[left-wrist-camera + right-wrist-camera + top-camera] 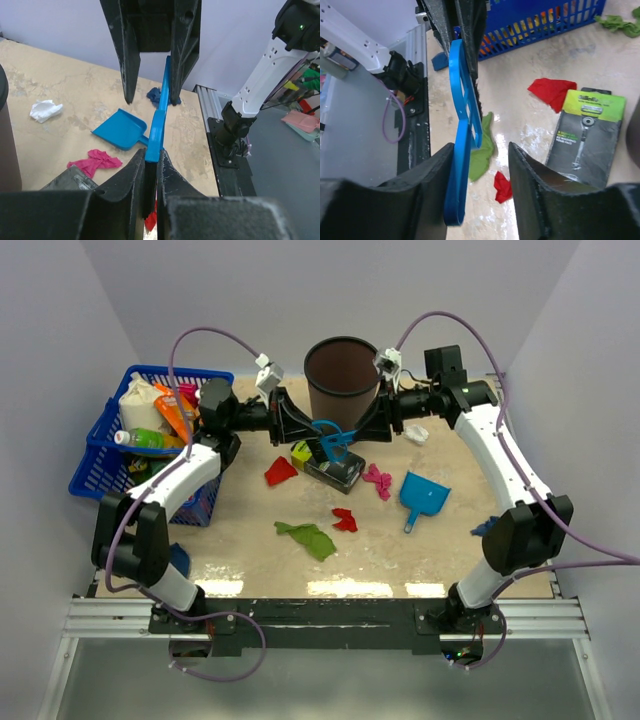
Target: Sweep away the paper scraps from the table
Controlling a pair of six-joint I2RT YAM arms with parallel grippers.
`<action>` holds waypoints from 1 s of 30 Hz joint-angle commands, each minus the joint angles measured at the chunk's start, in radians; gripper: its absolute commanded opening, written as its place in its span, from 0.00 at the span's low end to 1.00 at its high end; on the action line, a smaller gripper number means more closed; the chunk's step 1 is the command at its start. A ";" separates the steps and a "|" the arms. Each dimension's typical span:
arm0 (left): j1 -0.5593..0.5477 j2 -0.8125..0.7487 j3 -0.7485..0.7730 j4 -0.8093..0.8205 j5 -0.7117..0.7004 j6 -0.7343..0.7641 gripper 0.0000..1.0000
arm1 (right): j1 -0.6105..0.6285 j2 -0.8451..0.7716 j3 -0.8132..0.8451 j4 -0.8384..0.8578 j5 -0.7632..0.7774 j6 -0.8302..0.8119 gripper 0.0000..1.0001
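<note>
A blue brush (330,441) with black bristles hangs between both grippers in front of the brown bin. My left gripper (150,165) is shut on its bristle end (148,187). My right gripper (481,150) is open around the looped handle (461,150), which rests against one finger. Cloth and paper scraps lie on the table (420,560): red (281,471), red (344,520), green (309,537), pink (377,480), white (416,434) and blue (485,527). The pink (95,161) and white (45,110) scraps show in the left wrist view, the green (482,150) and red (551,92) in the right wrist view.
A blue dustpan (424,495) lies right of centre. A black-and-lime box (335,471) lies under the grippers. A brown bin (342,375) stands at the back. A blue basket (140,430) of groceries stands at the left edge.
</note>
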 commanded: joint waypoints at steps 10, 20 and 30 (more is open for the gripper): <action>0.009 0.036 -0.001 0.168 -0.021 -0.128 0.00 | 0.026 -0.046 -0.068 0.182 -0.055 0.177 0.36; 0.013 0.040 -0.003 0.164 -0.029 -0.129 0.00 | 0.026 -0.050 -0.088 0.257 -0.073 0.259 0.29; 0.023 0.050 -0.005 0.164 -0.037 -0.143 0.00 | 0.028 -0.056 -0.096 0.282 -0.083 0.295 0.22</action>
